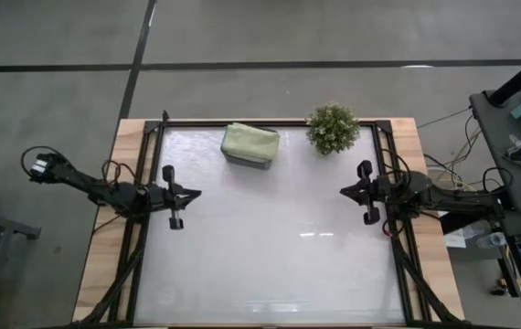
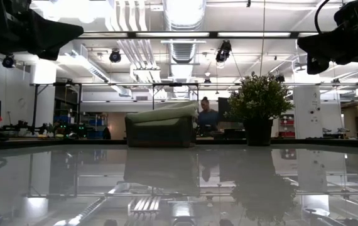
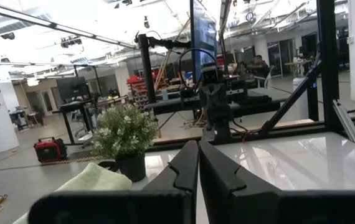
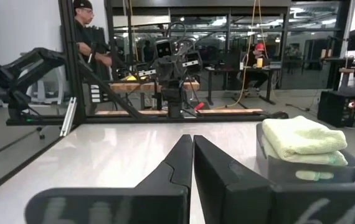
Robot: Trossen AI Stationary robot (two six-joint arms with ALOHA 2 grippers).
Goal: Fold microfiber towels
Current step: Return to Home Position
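My left hand (image 1: 196, 194) hangs raised over the left edge of the glossy white bench (image 1: 270, 260). Its two dark fingers (image 3: 187, 165) are pressed together with nothing between them (my own wrist view shows them meeting along one thin seam). My right hand (image 1: 343, 190) mirrors it over the right edge. It points inward across the bench toward the left one, well apart from it, and its fingers (image 4: 212, 158) are likewise together and empty.

The folded light sage green microfiber towels (image 1: 249, 140) lie piled in the small dark grey rectangular tray (image 1: 253, 164) at the far edge of the bench, a little left of its middle. The pile rises above the tray's rim (I cannot tell how many cloths it holds). Neither hand is near it.

Just beside the tray, to its right along the same far edge, the bushy green potted plant (image 1: 333, 128) stands upright.

Beyond the bench, in my right wrist view, a person (image 4: 89, 38) stands in the room.
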